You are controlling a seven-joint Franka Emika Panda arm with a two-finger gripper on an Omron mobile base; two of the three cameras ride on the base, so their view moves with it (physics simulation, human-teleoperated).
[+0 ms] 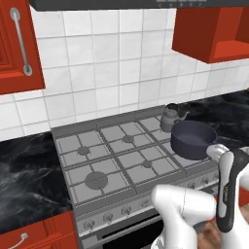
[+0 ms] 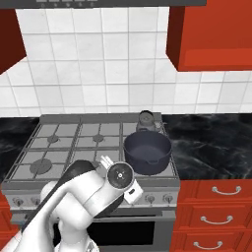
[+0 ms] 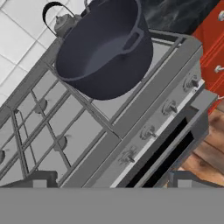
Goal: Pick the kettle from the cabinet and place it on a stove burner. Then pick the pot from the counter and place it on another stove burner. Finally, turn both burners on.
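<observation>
The dark blue-grey pot (image 1: 193, 138) (image 2: 147, 151) (image 3: 105, 52) stands on the stove's front right burner. Right behind it on the back right burner sits the small grey kettle (image 1: 171, 116) (image 2: 146, 119) (image 3: 61, 22), close to the pot. In the hand view my gripper (image 3: 111, 180) is open, its fingertips (image 3: 40, 179) far apart with nothing between them. It hovers in front of the stove's front edge, apart from the pot, looking down over the row of knobs (image 3: 148, 132). The red cabinet (image 1: 214, 34) (image 2: 211, 34) hangs at the upper right.
The grey stove (image 1: 92, 160) (image 2: 49, 147) has free burners on its left and middle. Black marble counter (image 1: 29, 170) (image 2: 211, 142) lies on both sides, with red drawers (image 2: 216, 211) under the right part. Knobs (image 1: 107, 217) (image 2: 166, 198) line the stove front above the oven door.
</observation>
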